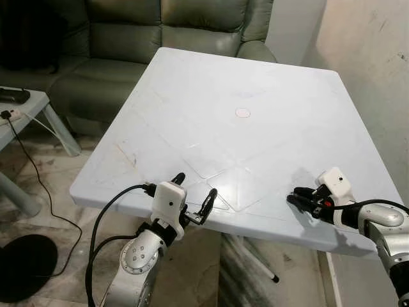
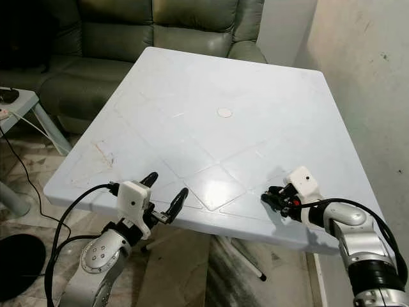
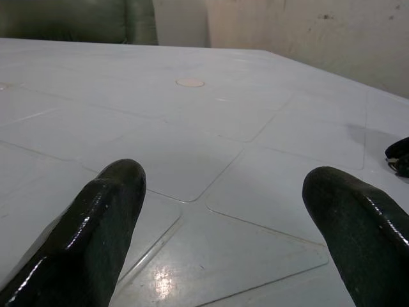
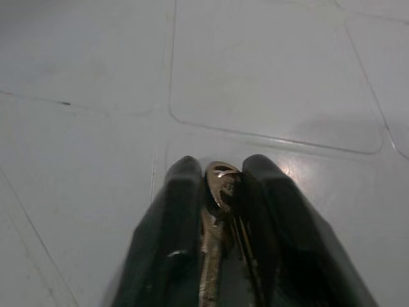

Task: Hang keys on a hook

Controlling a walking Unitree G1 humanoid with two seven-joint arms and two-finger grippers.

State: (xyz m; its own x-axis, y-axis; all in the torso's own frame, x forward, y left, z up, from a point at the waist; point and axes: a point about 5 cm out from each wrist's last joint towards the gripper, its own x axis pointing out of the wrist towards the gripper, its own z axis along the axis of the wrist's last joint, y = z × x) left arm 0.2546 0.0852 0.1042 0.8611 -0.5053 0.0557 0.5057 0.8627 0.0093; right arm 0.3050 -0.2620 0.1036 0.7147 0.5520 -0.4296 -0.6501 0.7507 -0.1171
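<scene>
Keys (image 4: 220,192) pinched in closed right gripper (image 4: 217,185) – low over white table (image 1: 255,83), left gripper (image 1: 195,192) (empty) spread wide

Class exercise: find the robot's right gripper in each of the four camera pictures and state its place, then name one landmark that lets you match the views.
Left eye view: right gripper low on the right, over the white table near its front edge.
Right eye view: same gripper, low and right of centre.
Left wrist view: its dark tip at the right edge.
Right wrist view: bottom centre, shut on the keys.
Shared landmark: the round cap mid-table.
</scene>
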